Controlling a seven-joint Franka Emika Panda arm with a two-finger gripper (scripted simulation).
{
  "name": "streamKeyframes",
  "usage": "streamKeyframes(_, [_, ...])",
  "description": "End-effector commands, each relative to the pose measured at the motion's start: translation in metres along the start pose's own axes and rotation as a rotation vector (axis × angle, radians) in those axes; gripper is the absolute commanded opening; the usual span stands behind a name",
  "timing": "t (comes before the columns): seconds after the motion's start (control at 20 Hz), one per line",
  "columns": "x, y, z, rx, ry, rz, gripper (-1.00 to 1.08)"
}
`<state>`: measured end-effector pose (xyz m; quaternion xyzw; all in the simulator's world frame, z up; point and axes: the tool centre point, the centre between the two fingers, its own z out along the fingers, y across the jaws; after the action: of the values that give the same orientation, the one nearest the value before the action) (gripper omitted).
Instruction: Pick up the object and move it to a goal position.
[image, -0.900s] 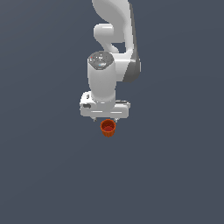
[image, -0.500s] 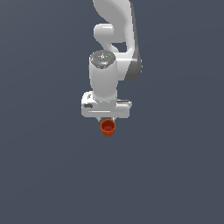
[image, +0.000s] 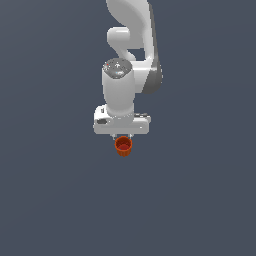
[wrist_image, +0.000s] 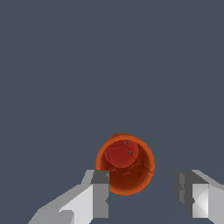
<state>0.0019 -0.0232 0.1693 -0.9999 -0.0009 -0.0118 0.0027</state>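
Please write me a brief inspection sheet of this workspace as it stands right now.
Surface: plain dark grey-blue ground, no marks.
Job's things: small round orange-red cup, upright, opening up, darker red inside; it sits just below the arm's head in the exterior view.
Clutter: nothing seen.
Grippers: white tool open, fingers either side of the cup; one finger looks close to the rim, the other stands clear.
Cables: nothing seen.
Surroundings: white robot arm; nothing else seen.

orange-red cup (wrist_image: 125, 164), darker red inside; white arm (image: 122, 85); grey-white fingers (wrist_image: 99, 199).
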Motion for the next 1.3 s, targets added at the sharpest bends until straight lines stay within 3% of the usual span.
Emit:
streamKeyframes(0.0, [-0.001,-0.001,0.003,0.006,0.006,-0.019,0.28])
streamKeyframes(0.45, [-0.009,-0.009,0.021,0.042,0.051,-0.149,0.28])
streamKeyframes(1.25, [-0.035,-0.025,0.056,0.081,0.193,-0.475,0.28])
